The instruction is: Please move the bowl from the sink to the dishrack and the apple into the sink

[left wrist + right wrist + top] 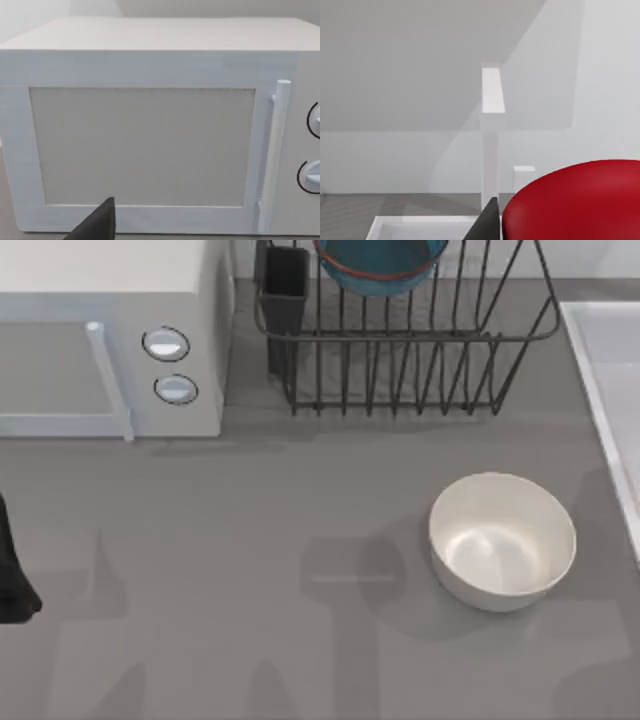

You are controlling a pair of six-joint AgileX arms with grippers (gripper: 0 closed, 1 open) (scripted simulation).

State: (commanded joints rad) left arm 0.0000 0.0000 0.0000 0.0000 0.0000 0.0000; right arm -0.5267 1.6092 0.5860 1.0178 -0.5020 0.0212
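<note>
The blue bowl (380,265) already sits in the dishrack (420,350) by the tabletop's far edge — the right gripper (495,220), fingers closed on the apple (575,200), hangs over the sink (420,225), release still to come.

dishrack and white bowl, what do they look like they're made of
The dishrack looks like thin metal wire with a dark grey coating, judging by its slender bars and bent rim, though coated plastic is possible. The white bowl looks like glazed ceramic or smooth plastic: plain white with a soft sheen inside and a thick wall.
</note>
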